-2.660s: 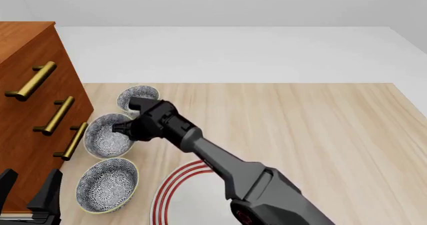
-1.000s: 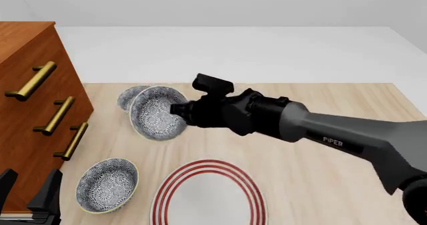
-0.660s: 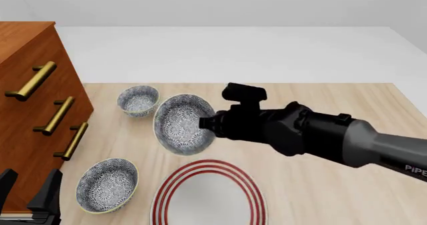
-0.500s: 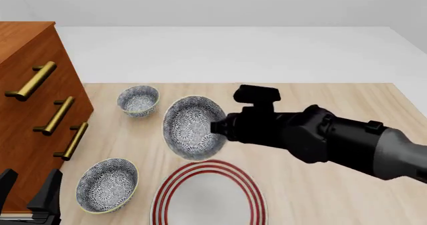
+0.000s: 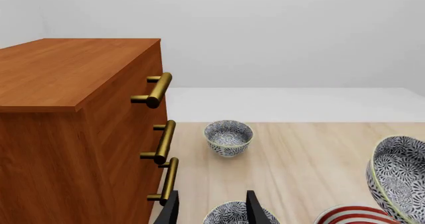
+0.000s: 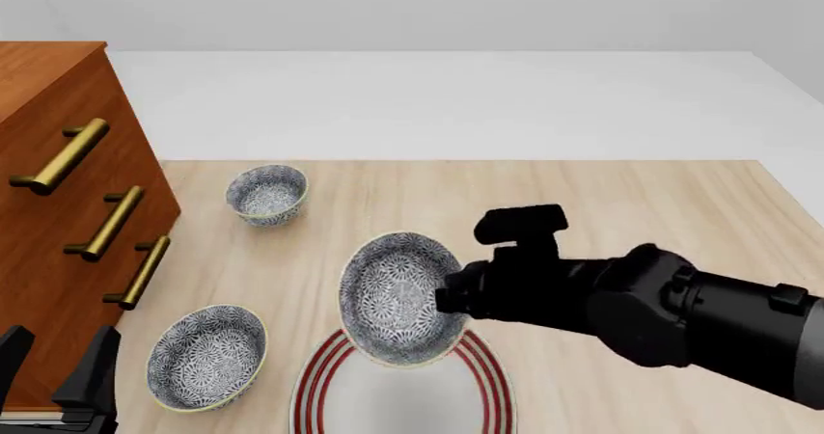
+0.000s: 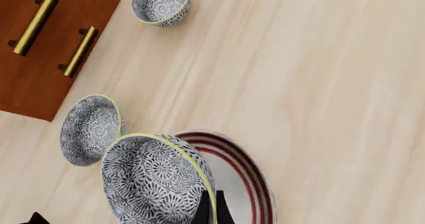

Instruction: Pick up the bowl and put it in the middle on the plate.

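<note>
The bowl (image 6: 393,299), blue-grey floral with a cream rim, hangs tilted on its side just above the far part of the plate (image 6: 319,381), a white plate with red rings. My right gripper (image 6: 447,299) is shut on the bowl's right rim. The right wrist view shows the bowl (image 7: 153,181) pinched at its rim by the dark fingers (image 7: 208,210), over the plate (image 7: 249,176). My left gripper (image 6: 58,376) stays open at the near left corner, holding nothing. From the left wrist view, the held bowl (image 5: 401,179) and the plate (image 5: 347,216) appear at the edge.
Two look-alike bowls rest on the table: one far left (image 6: 268,195), one near left (image 6: 206,357) beside the plate. A wooden drawer cabinet (image 6: 65,193) with brass handles stands along the left. The thick right arm (image 6: 670,309) crosses above the table's right half.
The right arm lifted the middle bowl from beside the cabinet and carried it rightward and nearer, down to just above the plate. The left gripper has not moved.
</note>
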Robot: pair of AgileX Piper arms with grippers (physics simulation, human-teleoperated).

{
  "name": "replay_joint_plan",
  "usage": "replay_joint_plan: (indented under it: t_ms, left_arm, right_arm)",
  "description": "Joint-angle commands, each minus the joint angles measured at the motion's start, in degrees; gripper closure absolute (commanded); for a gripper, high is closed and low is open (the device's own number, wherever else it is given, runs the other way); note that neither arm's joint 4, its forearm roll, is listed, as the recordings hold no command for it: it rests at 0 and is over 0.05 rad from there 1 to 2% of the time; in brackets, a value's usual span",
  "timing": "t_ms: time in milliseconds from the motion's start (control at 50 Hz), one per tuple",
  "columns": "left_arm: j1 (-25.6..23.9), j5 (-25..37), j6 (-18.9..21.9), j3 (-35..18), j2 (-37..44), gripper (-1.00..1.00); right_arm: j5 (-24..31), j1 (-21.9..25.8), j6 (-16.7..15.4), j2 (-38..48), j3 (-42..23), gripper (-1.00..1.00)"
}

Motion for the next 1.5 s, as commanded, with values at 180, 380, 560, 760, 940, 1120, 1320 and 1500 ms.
replay_joint_plan:
  t_ms: [180, 380, 560, 760, 940, 1120, 1320, 1500]
  left_arm:
    - [0.0, 0.0, 0.0, 0.0, 0.0, -1.00]
    - [0.0, 0.0, 0.0, 0.0, 0.0, -1.00]
    - [0.0, 0.0, 0.0, 0.0, 0.0, -1.00]
    - [0.0, 0.0, 0.0, 0.0, 0.0, -1.00]
    - [0.0, 0.0, 0.0, 0.0, 0.0, -1.00]
    - [0.0, 0.0, 0.0, 0.0, 0.0, -1.00]
    - [0.0, 0.0, 0.0, 0.0, 0.0, -1.00]
    - [0.0, 0.0, 0.0, 0.0, 0.0, -1.00]
  right_arm:
    - [-0.2, 3.8, -0.3, -0.6, 5.5, 1.00]
    - [-1.1, 4.8, -0.5, 0.0, 7.9, 1.00]
    - [-3.5, 6.8, 1.1, 2.3, 10.2, 1.00]
    - [-5.0, 8.6, 2.8, 4.4, 11.3, 1.00]
    - [-7.9, 11.4, 5.6, 7.5, 12.5, 1.00]
    - [-9.3, 13.2, 7.4, 9.2, 12.9, 1.00]
    - [-9.1, 12.0, 6.5, 8.9, 12.5, 1.00]
    - [-8.6, 11.0, 5.6, 8.6, 12.3, 1.00]
